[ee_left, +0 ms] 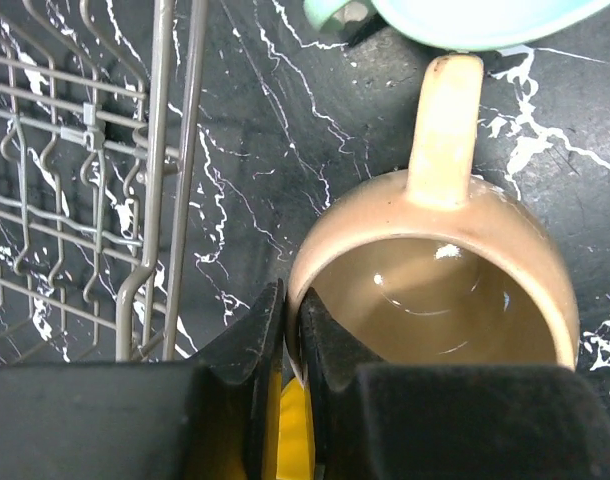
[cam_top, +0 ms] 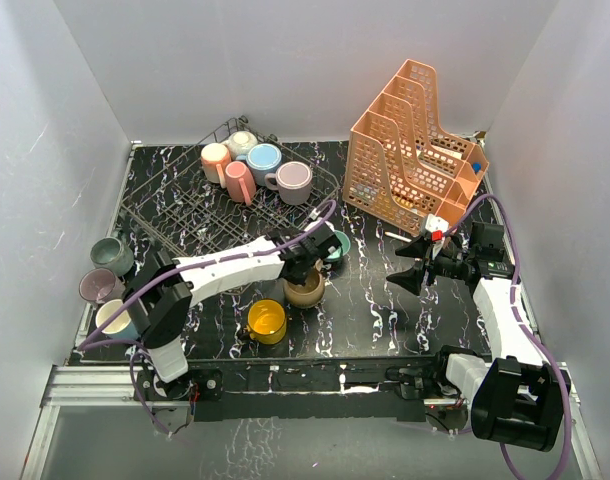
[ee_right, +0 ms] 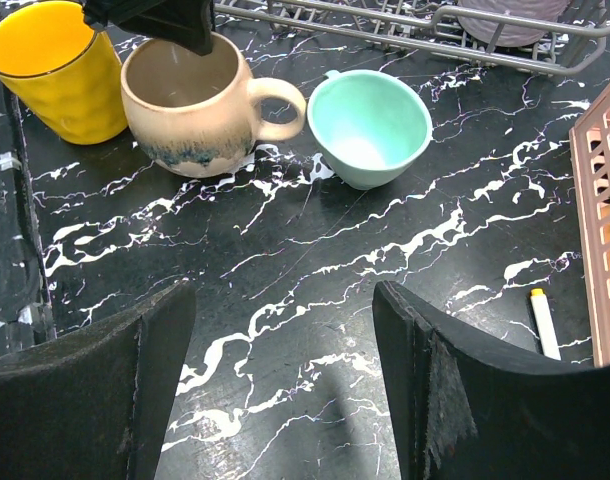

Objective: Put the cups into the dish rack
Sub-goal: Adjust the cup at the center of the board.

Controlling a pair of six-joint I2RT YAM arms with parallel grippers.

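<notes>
Standing nearest the arm bases, a yellow cup sits upright on the black marbled table. At the table's left edge three more cups lie in a row: a cream cup, a mauve cup and a grey-green cup, all outside the rack.

Just beyond the yellow cup, and almost touching it, is the tan mug, upright, with its handle pointing away toward the teal cup. The left gripper is clamped on the tan mug's rim, one finger inside the wall and one outside, on the side facing the rack.

To the right, the right gripper hangs above bare table with its fingers wide apart, holding nothing. A small white marker lies near it, beside the orange file organizer.

Farther back on the left, the dish rack holds five cups at its far end: a pink cup, a lilac cup, a blue cup, a peach cup and a white cup.
</notes>
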